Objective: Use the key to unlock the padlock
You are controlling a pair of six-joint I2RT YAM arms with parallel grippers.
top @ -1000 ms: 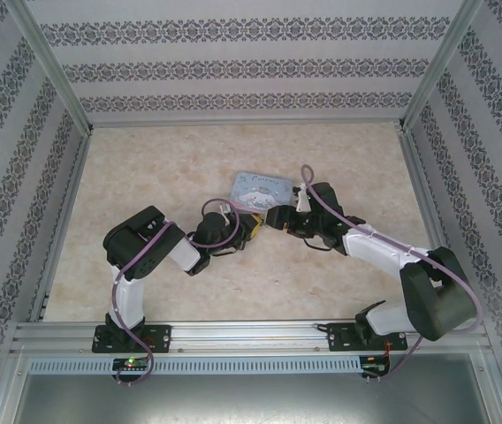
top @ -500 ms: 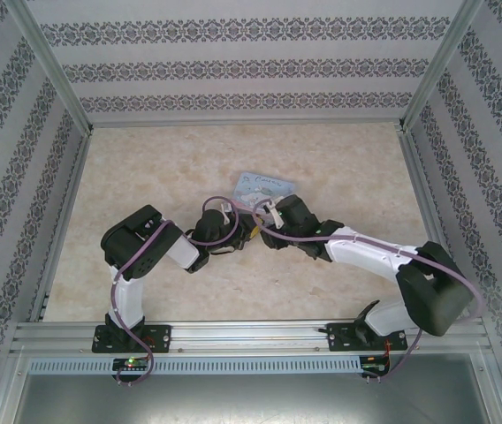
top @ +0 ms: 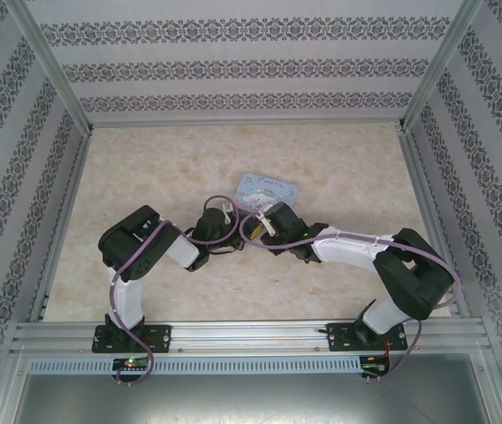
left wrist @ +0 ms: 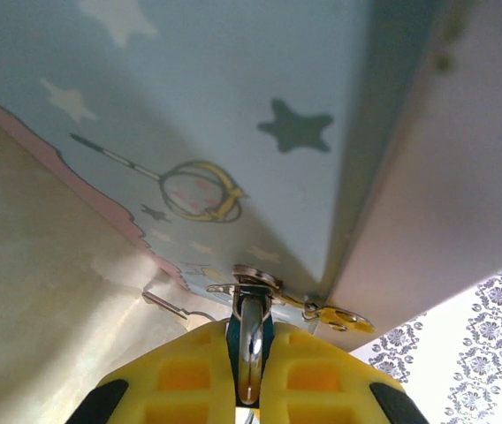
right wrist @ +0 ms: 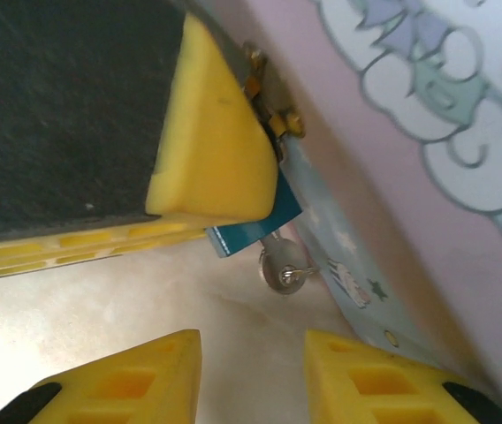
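The tin is light blue with stars, a pink edge and cartoon clouds. The padlock is teal with a silver end. The left hand and right hand have yellow-and-black fingers. The desk is marbled cream.

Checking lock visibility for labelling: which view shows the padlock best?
Right wrist: the padlock shows bluish body and metal end clearly. Left wrist catches a metal sliver between its fingers; top external is too distant.

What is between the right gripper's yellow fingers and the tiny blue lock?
Bare table, seen in the right wrist view. The right gripper is open, a little way from the padlock, which the left gripper pinches.
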